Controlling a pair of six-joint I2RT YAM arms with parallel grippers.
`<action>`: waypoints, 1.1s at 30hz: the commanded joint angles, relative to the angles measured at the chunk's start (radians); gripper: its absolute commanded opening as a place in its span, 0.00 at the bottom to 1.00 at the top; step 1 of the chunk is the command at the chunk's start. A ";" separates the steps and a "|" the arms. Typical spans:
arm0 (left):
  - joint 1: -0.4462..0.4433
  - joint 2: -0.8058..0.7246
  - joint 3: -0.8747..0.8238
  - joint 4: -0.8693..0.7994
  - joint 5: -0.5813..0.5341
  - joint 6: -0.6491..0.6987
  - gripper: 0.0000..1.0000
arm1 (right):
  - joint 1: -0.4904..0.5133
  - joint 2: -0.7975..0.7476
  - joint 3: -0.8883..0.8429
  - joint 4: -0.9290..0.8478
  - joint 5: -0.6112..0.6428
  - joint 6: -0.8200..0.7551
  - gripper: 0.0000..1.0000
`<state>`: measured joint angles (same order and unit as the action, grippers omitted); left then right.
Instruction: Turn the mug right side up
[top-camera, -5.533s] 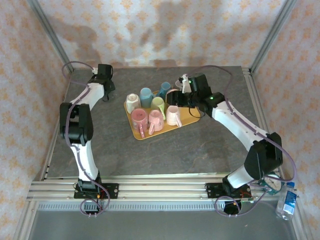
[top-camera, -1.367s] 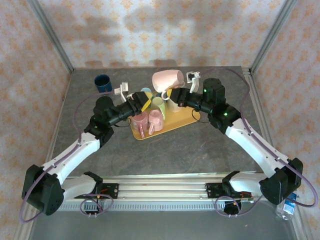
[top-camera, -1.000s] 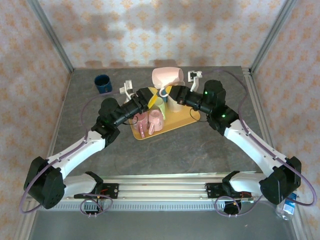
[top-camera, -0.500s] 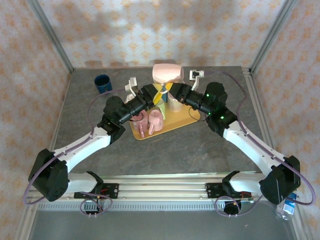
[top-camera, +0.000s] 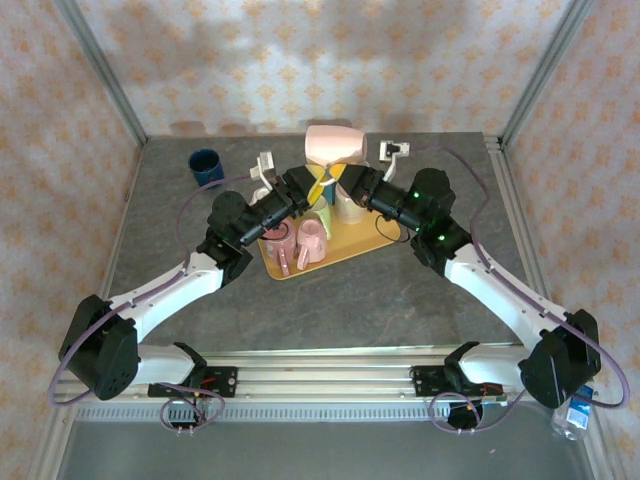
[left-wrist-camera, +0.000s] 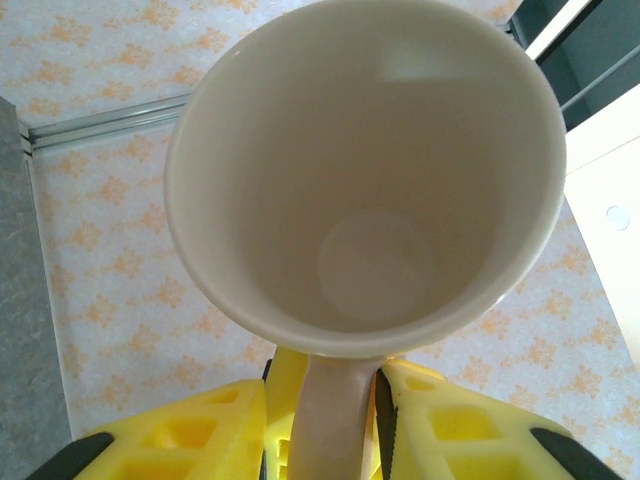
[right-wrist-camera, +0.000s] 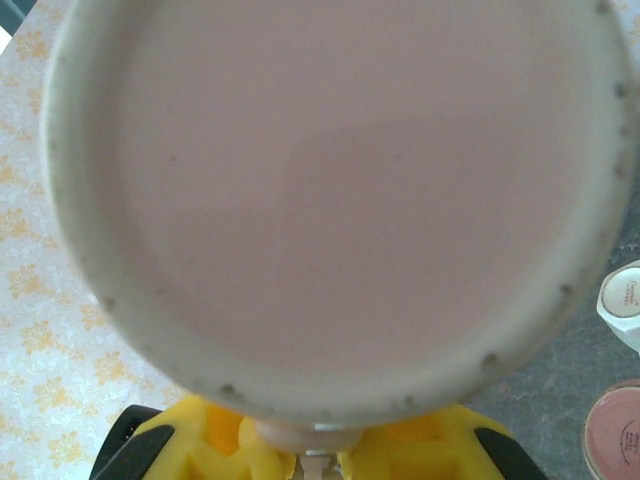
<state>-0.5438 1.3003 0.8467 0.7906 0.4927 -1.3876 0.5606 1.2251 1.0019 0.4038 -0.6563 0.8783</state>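
1. The pale pink ceramic mug (top-camera: 335, 145) is held on its side in the air, above the far end of the yellow rectangular tray (top-camera: 375, 238).
2. The right hand (top-camera: 348, 182) is clamped on it. The left hand (left-wrist-camera: 328, 385) flanks its handle (left-wrist-camera: 330, 435), but I cannot tell whether it grips.
3. The task looks roughly half done: the mug is yet to be turned upright and set down.

In the left wrist view, the handle (left-wrist-camera: 330, 425) of the pink mug (left-wrist-camera: 360, 170) and the fingers (left-wrist-camera: 180, 440) of the left end effector (left-wrist-camera: 325, 400) are cut off by the bottom edge, and whether the handle is pinched cannot be told. In the right wrist view, the mug's base is blurred and cropped, and a white mug (right-wrist-camera: 622, 295) is clipped by the right edge. From above, the tray (top-camera: 365, 242) is partly covered by both arms (top-camera: 240, 215).
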 joint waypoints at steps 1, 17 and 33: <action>-0.009 0.015 0.044 0.063 -0.016 0.013 0.31 | 0.009 -0.012 0.017 0.141 -0.031 0.003 0.00; -0.009 0.007 0.063 0.031 -0.029 0.071 0.00 | 0.010 -0.004 0.015 0.098 -0.009 -0.024 0.00; 0.001 -0.092 0.133 -0.186 -0.104 0.302 0.00 | 0.011 -0.036 0.005 -0.090 0.097 -0.077 0.59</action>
<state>-0.5434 1.2819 0.9066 0.6147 0.4297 -1.1908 0.5671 1.2289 1.0019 0.3725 -0.5972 0.8520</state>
